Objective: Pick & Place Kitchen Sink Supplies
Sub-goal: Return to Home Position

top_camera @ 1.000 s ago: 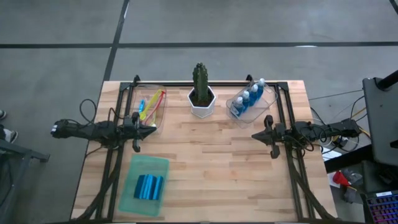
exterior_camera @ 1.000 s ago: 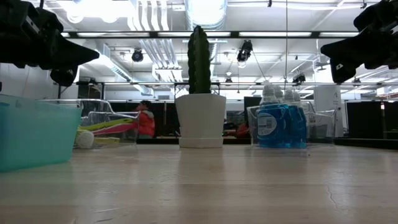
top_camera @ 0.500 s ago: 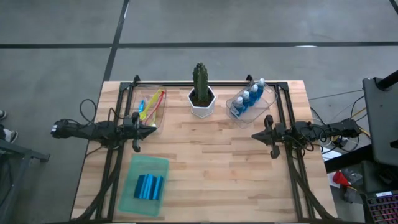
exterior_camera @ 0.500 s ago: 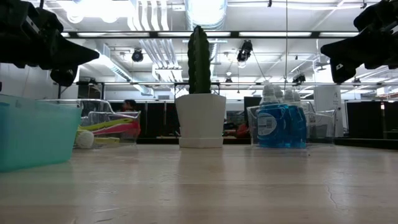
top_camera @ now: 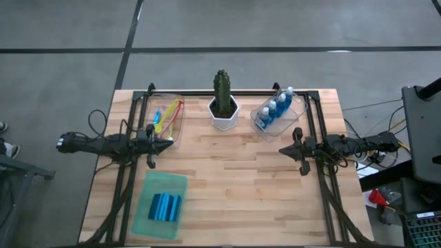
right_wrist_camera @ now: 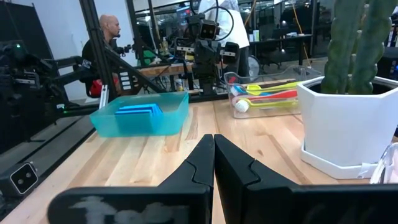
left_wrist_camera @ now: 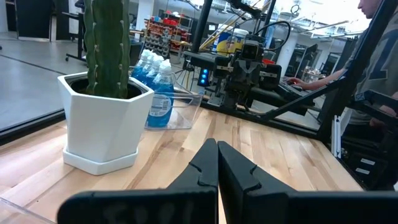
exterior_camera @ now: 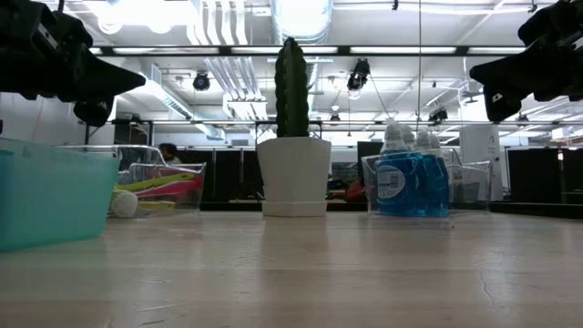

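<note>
The blue bottles with pale caps stand in a clear bin at the table's far right, also in the low view. The coloured brushes lie in a clear bin at the far left. The teal-blue sponges stand on edge in the green tray near the left front. My left gripper hovers shut beside the brush bin, above the table. My right gripper hovers shut near the bottle bin. Both point toward the table's middle and hold nothing.
A green cactus in a white hexagonal pot stands at the far middle between the two bins. Bare wooden tabletop spreads across the middle and near right. People show in the room beyond the table.
</note>
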`<state>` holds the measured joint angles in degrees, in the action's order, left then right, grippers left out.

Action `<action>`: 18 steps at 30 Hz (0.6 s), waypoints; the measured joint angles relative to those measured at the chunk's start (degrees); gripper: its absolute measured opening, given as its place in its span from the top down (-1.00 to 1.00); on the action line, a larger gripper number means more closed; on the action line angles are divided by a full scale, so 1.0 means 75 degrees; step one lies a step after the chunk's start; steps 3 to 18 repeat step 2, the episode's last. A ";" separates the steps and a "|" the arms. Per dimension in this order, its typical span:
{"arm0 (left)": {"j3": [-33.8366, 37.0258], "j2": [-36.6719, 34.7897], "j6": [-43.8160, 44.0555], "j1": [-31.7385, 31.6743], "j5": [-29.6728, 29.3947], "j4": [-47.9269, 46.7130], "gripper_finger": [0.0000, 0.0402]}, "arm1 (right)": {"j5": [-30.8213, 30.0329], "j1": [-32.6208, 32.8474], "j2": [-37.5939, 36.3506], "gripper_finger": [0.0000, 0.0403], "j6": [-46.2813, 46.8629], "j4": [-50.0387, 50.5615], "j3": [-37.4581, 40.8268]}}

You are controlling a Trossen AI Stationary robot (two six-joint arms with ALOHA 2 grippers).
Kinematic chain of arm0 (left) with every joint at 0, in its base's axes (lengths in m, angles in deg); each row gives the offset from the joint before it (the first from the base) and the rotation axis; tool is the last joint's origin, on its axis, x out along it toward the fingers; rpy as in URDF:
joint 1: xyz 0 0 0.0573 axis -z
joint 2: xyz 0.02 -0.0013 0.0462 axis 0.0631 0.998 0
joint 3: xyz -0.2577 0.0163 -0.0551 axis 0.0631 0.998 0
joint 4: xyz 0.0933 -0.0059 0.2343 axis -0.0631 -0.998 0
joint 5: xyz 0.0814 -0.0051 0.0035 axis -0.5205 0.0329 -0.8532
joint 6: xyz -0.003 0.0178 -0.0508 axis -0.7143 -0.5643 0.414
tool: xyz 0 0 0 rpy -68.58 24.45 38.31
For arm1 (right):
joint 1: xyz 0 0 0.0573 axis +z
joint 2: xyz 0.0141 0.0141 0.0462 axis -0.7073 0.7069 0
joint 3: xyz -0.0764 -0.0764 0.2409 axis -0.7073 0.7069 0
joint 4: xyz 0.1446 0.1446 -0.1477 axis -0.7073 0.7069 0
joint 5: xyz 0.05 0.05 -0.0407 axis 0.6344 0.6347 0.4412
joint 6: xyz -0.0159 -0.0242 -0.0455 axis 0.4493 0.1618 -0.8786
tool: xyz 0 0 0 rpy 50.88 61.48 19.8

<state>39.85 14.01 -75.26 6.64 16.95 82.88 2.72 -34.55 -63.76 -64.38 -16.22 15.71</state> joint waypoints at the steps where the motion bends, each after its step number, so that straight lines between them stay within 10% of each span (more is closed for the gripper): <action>1: 0.0000 0.0000 0.0000 0.0000 0.0000 0.0000 1.00 | 0.0000 0.0002 0.0000 0.96 0.0000 0.0000 0.0000; 18: 0.0000 0.0000 0.0000 0.0000 0.0001 0.0000 1.00 | 0.0000 0.0002 0.0000 0.96 0.0000 0.0000 0.0000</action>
